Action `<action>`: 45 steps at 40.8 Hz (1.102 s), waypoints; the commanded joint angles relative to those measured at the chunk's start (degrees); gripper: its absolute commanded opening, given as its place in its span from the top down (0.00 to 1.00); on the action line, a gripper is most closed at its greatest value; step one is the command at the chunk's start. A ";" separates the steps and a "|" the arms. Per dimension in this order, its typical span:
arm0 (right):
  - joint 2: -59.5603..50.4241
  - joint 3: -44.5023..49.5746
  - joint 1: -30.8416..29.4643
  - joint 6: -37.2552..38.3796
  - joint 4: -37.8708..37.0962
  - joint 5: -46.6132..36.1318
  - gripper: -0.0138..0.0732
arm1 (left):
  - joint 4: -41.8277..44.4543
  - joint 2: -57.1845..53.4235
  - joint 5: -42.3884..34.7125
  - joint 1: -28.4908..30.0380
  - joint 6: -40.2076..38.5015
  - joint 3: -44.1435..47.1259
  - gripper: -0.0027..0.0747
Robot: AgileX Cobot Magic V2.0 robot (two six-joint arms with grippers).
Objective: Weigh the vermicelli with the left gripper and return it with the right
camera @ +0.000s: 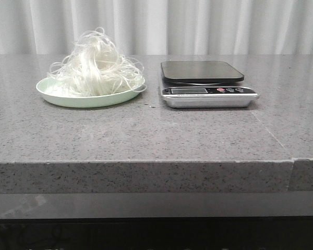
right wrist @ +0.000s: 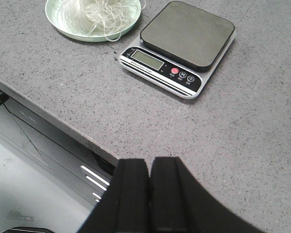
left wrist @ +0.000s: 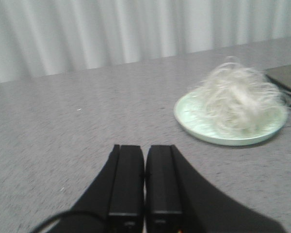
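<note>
The vermicelli [camera: 96, 65] is a fluffy white tangle heaped on a pale green plate [camera: 57, 95] at the left of the grey counter. It also shows in the left wrist view as vermicelli [left wrist: 237, 99] and in the right wrist view as vermicelli [right wrist: 94, 12]. A kitchen scale [camera: 206, 83] with a bare dark platform stands just right of the plate, seen too as the scale [right wrist: 184, 36]. My left gripper [left wrist: 144, 148] is shut and empty, low over the counter, well short of the plate. My right gripper [right wrist: 149, 162] is shut and empty near the counter's front edge. Neither gripper appears in the front view.
White curtains [camera: 156, 26] hang behind the counter. The counter's front edge [right wrist: 53, 121] drops to a lower shelf and floor. A seam [camera: 292, 159] crosses the counter top at the right.
</note>
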 commanded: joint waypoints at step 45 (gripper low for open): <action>0.05 -1.41 -0.26 -0.14 -0.85 -3.84 0.67 | 2.71 -11.54 -26.30 4.44 -6.77 21.58 0.78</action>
